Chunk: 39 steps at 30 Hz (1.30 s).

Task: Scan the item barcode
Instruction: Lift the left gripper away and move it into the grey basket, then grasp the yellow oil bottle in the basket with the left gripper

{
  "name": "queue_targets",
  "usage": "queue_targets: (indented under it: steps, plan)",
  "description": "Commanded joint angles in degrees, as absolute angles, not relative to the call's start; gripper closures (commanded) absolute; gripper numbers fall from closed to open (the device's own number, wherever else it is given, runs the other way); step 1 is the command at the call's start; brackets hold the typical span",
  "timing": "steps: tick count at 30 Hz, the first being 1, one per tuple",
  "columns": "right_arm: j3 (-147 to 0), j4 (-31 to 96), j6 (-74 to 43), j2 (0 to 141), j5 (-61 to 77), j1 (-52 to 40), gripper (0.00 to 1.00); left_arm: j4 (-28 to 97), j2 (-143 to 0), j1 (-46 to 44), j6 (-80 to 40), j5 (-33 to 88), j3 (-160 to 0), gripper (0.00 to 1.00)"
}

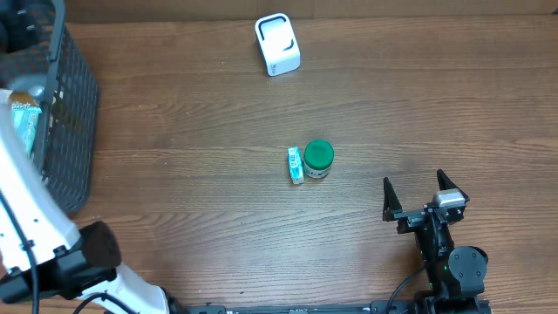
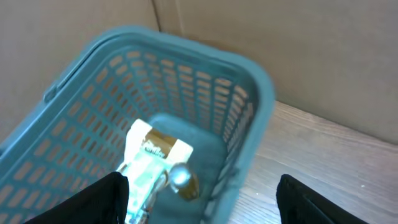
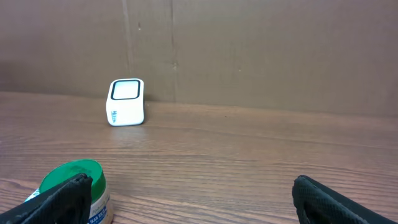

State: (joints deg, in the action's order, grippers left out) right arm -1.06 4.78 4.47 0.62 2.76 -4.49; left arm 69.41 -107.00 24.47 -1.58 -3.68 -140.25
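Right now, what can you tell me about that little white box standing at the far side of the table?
The white box looks like smooth plastic with rounded corners. A dark-rimmed pale window fills its upper face, with small blue lettering below. It stands alone on the wooden table near its far edge, well apart from the green-lidded jar; nothing touches it but the table.

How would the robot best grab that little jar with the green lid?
Probably by its round sides, just below the green lid, coming down from above. The jar stands upright, and a small carton lies close on its left, so fingers fit better front and back. The open right gripper is nearest.
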Motion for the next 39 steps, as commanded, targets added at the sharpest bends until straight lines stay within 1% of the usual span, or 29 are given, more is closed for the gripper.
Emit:
queue_targets:
  steps: [1,2,5,8,10,15,22,33,39]
  plan:
    - [-0.4,4.6,4.6,0.2,2.9,-4.3,0.0,70.6,-108.0,30.2,-4.4,6.2,-141.0,0.21]
    - [-0.4,4.6,4.6,0.2,2.9,-4.3,0.0,71.8,-108.6,32.4,-4.5,6.3,-140.7,0.2]
    - [-0.4,4.6,4.6,0.2,2.9,-4.3,0.0,73.1,-109.9,35.0,-4.6,6.7,-139.9,0.18]
    - [-0.4,4.6,4.6,0.2,2.9,-4.3,0.0,73.8,-111.6,36.6,-7.8,7.5,-138.9,0.09]
    - [-0.4,4.6,4.6,0.2,2.9,-4.3,0.0,74.5,-113.2,37.2,-10.4,7.6,-138.9,0.07]
    - [-0.4,4.6,4.6,0.2,2.9,-4.3,0.0,75.5,-117.8,37.5,-14.3,7.9,-138.8,0.1]
    - [-0.4,4.6,4.6,0.2,2.9,-4.3,0.0,76.1,-124.5,37.5,-14.5,13.3,-138.8,0.1]
    - [-0.4,4.6,4.6,0.2,2.9,-4.3,0.0,75.8,-130.9,37.5,-15.9,13.6,-138.8,0.08]
    - [-0.4,4.6,4.6,0.2,2.9,-4.3,0.0,75.8,-133.5,37.5,-15.9,13.6,-138.8,0.09]
